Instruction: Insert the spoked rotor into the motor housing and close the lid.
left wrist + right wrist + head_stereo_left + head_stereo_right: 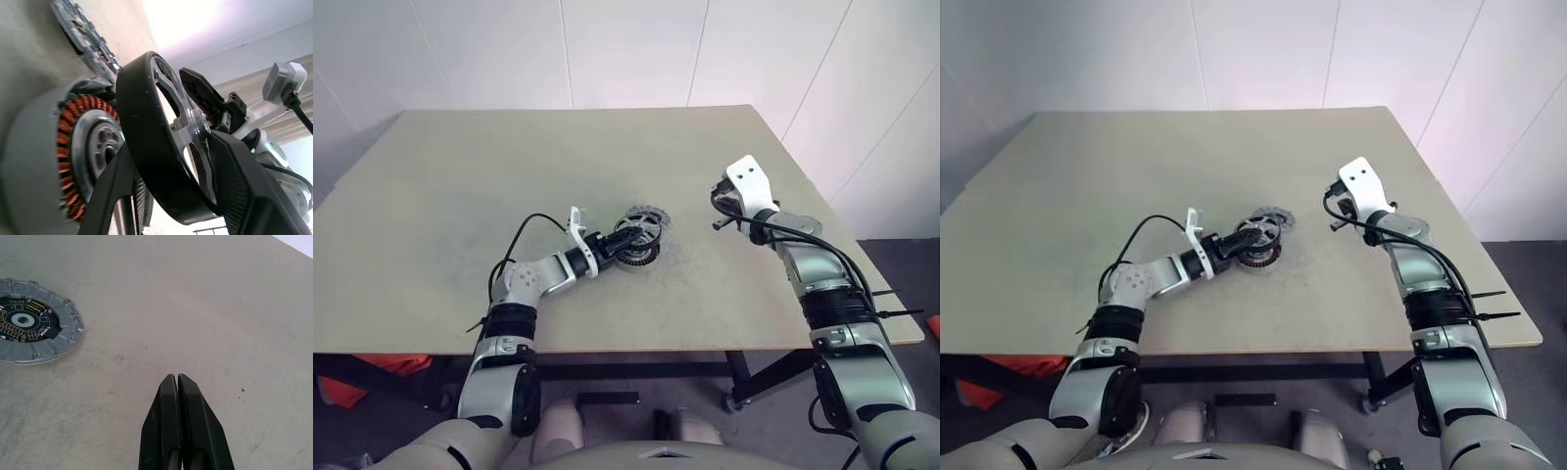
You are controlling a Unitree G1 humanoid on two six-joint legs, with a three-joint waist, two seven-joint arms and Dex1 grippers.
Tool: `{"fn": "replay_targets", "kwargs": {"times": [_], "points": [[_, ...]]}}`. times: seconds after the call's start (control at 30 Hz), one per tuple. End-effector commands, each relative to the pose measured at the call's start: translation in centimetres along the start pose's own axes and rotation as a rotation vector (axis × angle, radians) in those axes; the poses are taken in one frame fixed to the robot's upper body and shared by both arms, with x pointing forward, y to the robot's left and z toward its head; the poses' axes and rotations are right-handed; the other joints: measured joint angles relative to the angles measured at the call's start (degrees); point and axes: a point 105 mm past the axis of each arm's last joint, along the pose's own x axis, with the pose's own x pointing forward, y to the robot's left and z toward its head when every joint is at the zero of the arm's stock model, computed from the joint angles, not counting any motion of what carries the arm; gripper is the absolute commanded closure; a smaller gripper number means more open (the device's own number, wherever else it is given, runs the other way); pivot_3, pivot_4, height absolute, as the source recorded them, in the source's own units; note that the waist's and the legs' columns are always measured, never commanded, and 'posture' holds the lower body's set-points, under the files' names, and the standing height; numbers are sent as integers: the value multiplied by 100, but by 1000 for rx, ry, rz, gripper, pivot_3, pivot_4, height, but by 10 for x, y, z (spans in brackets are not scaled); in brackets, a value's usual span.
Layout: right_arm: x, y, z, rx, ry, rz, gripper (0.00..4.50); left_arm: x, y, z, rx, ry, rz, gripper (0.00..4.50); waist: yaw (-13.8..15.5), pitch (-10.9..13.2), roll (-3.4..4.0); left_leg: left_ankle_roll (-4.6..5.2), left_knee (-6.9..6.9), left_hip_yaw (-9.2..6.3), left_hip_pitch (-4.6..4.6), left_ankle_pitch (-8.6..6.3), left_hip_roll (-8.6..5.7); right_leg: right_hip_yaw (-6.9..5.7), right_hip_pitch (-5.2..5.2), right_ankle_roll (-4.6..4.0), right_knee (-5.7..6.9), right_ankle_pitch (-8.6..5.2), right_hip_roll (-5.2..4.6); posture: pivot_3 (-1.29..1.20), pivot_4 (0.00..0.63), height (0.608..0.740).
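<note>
Rotor insertion under way

Left gripper (pixel 171 161) grasps spoked rotor (pixel 161 132) by its rim, just above motor housing (pixel 85 147) at table (pixel 460 176) centre. Lid (pixel 32 328) lies at housing's 12 o'clock. Right gripper (pixel 177 426) clenched, empty, at 3 o'clock. Next: centre rotor over housing, lower it.

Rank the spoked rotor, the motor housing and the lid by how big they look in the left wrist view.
1. motor housing
2. spoked rotor, though it is nearest the camera
3. lid, seen edge-on and farthest
</note>
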Motion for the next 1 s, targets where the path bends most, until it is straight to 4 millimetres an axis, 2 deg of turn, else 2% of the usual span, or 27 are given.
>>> {"fn": "replay_targets", "kwargs": {"times": [0.03,0.2,0.4,0.6,0.77,1.0], "points": [[-4,-10,18,-17,-59,-39,4500,4,-2,2,35,12,3,2928,3,0,0,0,0,0,2,0,0,0,2,0,0,0,0,0,0,740],[-3,-8,22,-31,-69,-34,4500,4,10,-5,42,33,65,2928,6,-1,1,0,0,0,11,0,0,0,10,0,0,0,-1,0,0,740],[-3,-7,24,-32,-75,-33,4500,1,11,-1,60,12,59,2928,5,-2,2,-1,2,-1,24,1,-1,0,22,1,1,-1,-1,0,0,740],[-4,-8,24,-32,-78,-37,4500,-1,14,9,71,-15,82,1002,5,-2,3,-1,3,-2,23,1,0,0,22,1,1,-1,-1,0,0,740],[-4,-7,25,-34,-80,-36,4500,-3,8,23,91,-63,61,1002,-13,-2,3,-1,2,-2,22,1,1,0,19,1,0,-1,0,0,0,740],[-4,-5,25,-31,-88,-23,4500,-4,-7,32,123,-86,16,1002,-13,-1,3,-1,0,-1,14,0,1,-1,10,0,0,0,1,0,0,740]]}}
